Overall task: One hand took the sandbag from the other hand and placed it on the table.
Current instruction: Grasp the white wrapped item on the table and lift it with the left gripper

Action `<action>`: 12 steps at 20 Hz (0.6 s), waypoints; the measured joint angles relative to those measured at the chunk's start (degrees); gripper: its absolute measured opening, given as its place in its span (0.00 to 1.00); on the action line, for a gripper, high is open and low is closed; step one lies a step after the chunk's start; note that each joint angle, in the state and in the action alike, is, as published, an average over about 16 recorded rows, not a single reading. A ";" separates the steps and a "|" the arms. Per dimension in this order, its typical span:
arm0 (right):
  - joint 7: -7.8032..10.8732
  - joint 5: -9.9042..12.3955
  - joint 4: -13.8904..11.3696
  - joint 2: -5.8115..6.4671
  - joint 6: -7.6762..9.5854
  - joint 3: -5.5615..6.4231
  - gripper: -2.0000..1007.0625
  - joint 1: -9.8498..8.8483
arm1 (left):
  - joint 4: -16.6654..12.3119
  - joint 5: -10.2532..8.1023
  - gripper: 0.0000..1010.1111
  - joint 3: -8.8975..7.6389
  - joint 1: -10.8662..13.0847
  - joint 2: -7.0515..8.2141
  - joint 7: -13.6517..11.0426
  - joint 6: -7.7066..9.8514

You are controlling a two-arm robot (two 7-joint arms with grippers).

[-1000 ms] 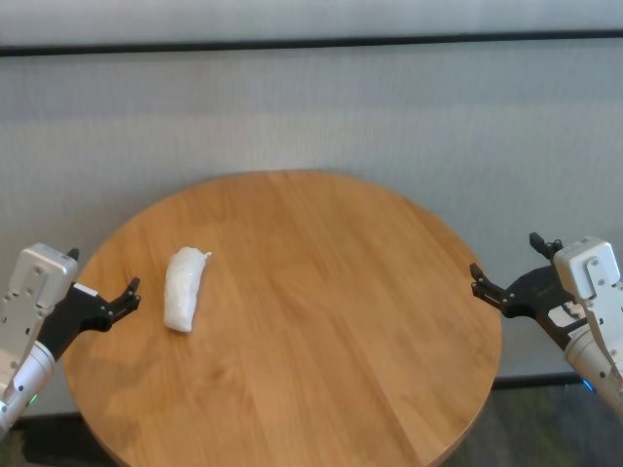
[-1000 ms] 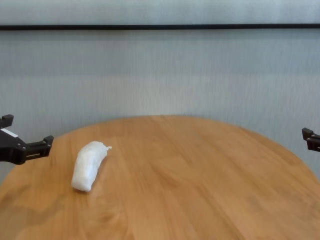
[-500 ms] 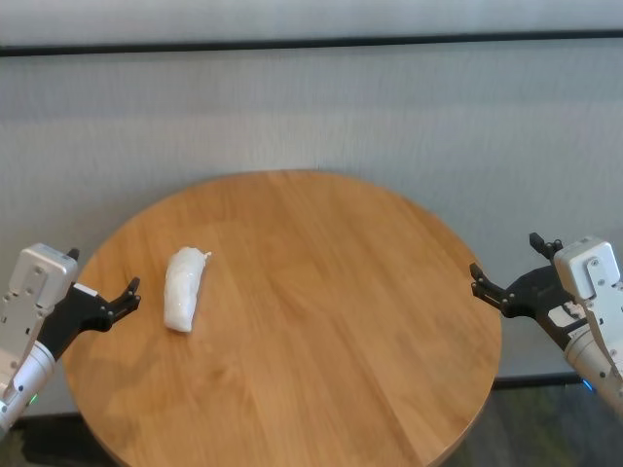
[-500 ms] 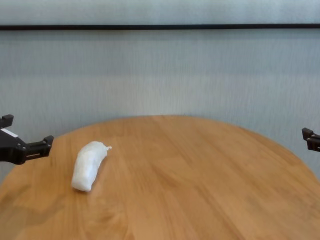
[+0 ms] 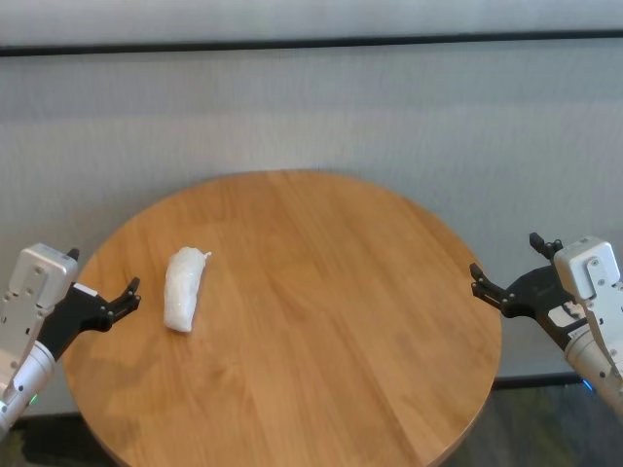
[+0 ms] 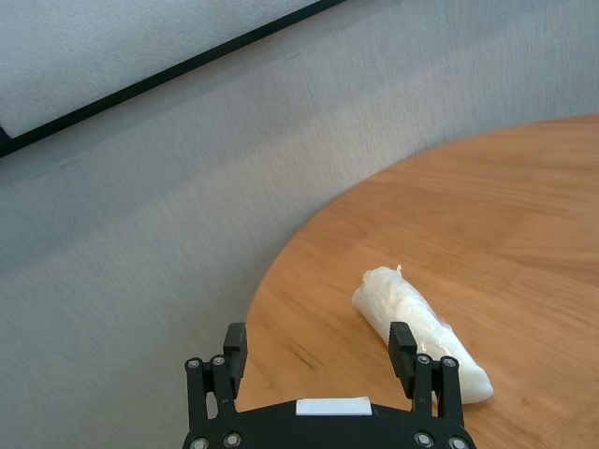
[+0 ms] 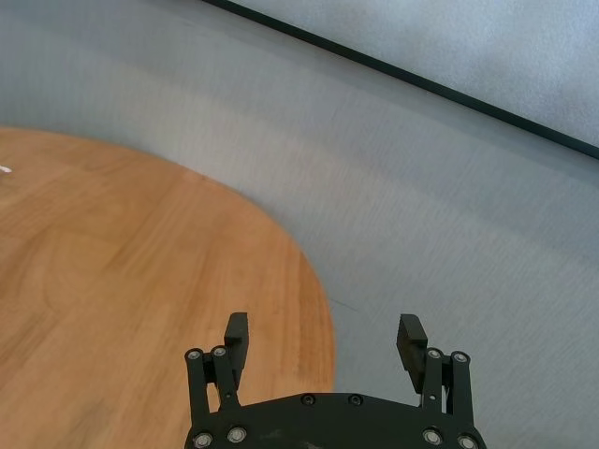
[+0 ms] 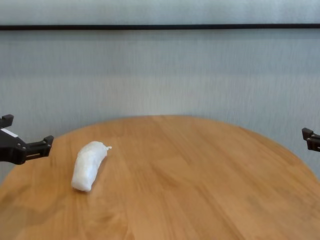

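The white sandbag [image 5: 182, 289] lies on the left part of the round wooden table [image 5: 331, 331], its tied tip pointing away from me. My left gripper [image 5: 102, 272], the green-lit hand, hovers open at the table's left edge, a short way left of the sandbag and not touching it. In the left wrist view the sandbag [image 6: 418, 332] lies just beyond one finger of the left gripper [image 6: 318, 335], with nothing between the fingers. My right gripper [image 5: 504, 256], the blue-lit hand, hangs open and empty at the table's right edge; the right wrist view shows only table edge and grey wall between the fingers of the right gripper [image 7: 323, 327].
A grey wall stands behind the table, with a dark line [image 5: 311, 43] running across the far side. Apart from the sandbag, I see only bare wood on the table top [image 8: 200, 175].
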 joint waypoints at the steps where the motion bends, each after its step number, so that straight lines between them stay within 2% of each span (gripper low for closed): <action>1: 0.00 0.00 0.00 0.00 0.00 0.00 0.99 0.00 | 0.00 0.00 0.99 0.00 0.00 0.00 0.00 0.00; 12: 0.00 0.00 0.00 0.00 0.00 0.00 0.99 0.00 | 0.00 0.00 0.99 0.00 0.00 0.00 0.00 0.00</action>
